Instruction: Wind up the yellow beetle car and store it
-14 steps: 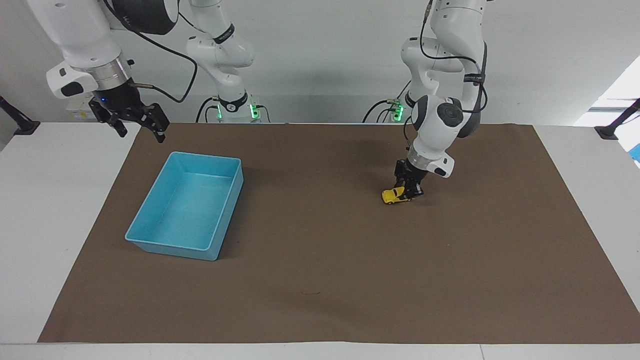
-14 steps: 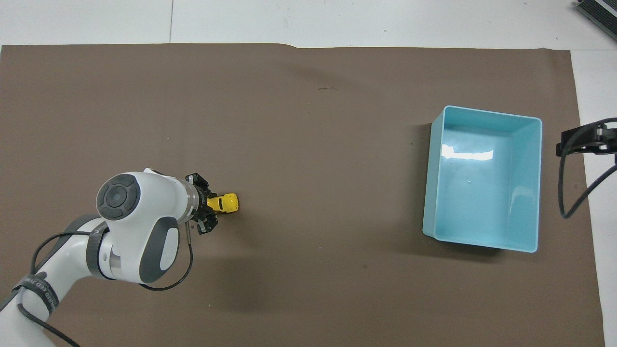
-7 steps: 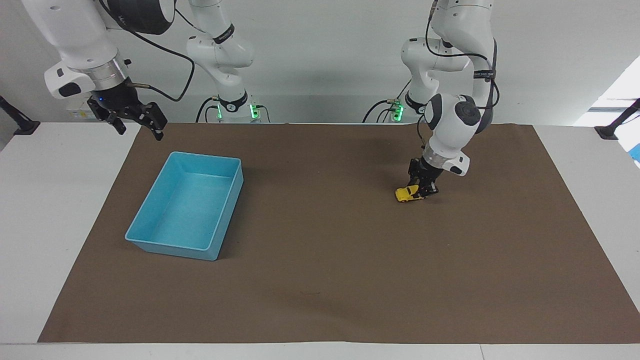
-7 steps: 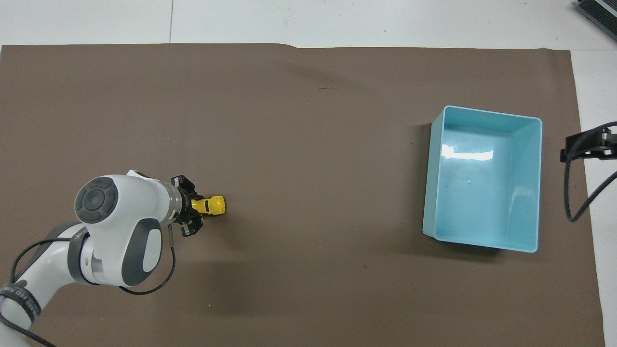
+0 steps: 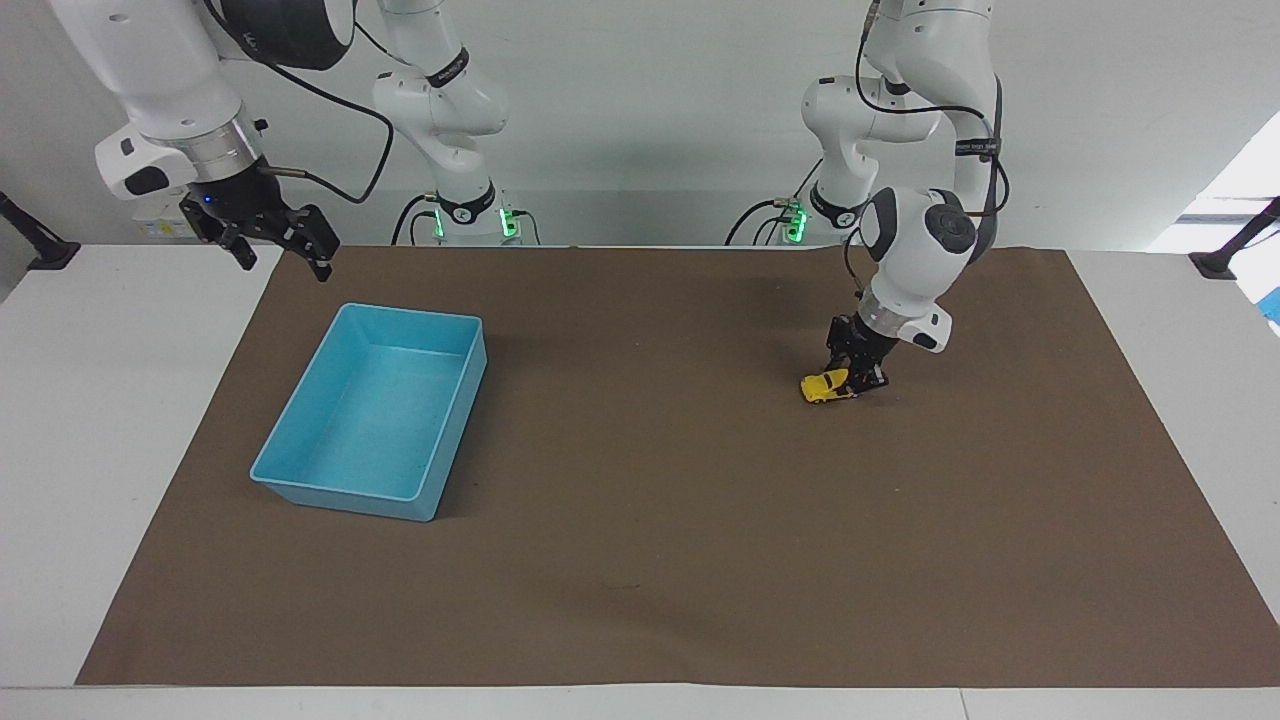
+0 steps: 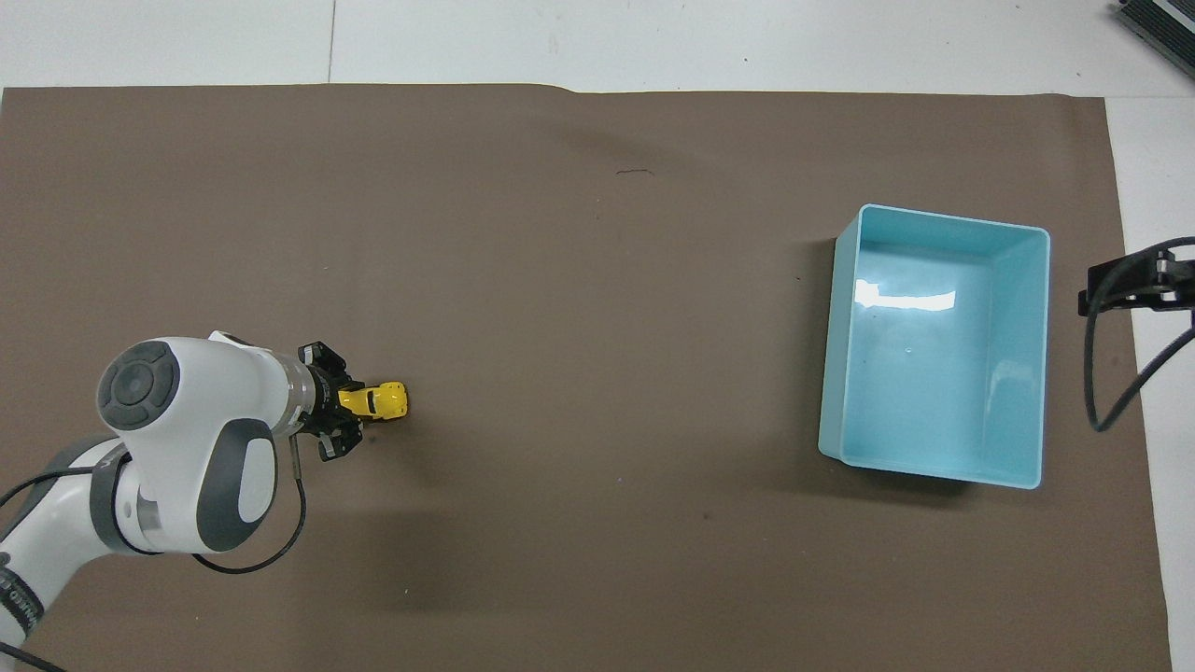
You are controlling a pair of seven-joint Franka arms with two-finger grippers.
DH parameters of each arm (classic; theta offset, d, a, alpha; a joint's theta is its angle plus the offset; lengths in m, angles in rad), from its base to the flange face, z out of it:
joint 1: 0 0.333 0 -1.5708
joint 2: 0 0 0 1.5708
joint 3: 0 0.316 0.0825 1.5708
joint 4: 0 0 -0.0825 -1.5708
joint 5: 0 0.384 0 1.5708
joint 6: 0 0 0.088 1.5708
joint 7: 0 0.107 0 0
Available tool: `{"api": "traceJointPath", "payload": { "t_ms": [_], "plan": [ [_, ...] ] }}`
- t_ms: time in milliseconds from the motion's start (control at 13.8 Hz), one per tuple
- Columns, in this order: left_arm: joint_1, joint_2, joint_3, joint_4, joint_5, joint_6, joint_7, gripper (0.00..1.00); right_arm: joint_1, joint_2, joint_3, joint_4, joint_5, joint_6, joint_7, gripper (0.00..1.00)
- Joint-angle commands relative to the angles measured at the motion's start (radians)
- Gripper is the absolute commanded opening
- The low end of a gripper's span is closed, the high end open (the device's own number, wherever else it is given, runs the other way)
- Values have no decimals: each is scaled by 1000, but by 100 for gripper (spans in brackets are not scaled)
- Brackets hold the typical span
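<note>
The yellow beetle car (image 5: 826, 386) is tiny, with dark windows. It rests on the brown mat toward the left arm's end of the table and also shows in the overhead view (image 6: 377, 400). My left gripper (image 5: 856, 379) is down at the mat, shut on the car's rear end; it also shows in the overhead view (image 6: 347, 413). My right gripper (image 5: 281, 247) hangs open and empty in the air over the mat's edge, near the blue tray (image 5: 290, 469). The tray holds nothing and also shows in the overhead view (image 6: 934, 467).
A brown mat (image 5: 640, 560) covers most of the white table. The blue tray stands toward the right arm's end. A black clamp (image 5: 1225, 262) sits at the table's corner by the left arm's end.
My left gripper has dragged the yellow car along the mat toward the left arm's end of the table, away from the tray. The right gripper has barely moved.
</note>
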Motion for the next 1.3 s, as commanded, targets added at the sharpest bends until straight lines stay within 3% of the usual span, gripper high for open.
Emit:
{"api": "traceJointPath", "payload": {
  "t_ms": [0, 362, 579, 1013, 1230],
  "plan": [
    [19, 34, -2, 15, -13, 4, 20, 99, -6, -47, 7, -64, 19, 30, 14, 100],
    [6, 34, -2, 236, -13, -230, -91, 100, -6, -50, 9, -71, 19, 29, 41, 100],
    [8, 34, -2, 250, -13, -238, -96, 100, 19, -67, 9, -94, 19, 32, 142, 100],
    [9, 36, -2, 251, -13, -237, -92, 100, 69, -72, 9, -146, 54, 37, 527, 100],
    [11, 33, -2, 264, -2, -238, -76, 100, 81, -76, 13, -195, 54, 110, 713, 100]
  ]
}}
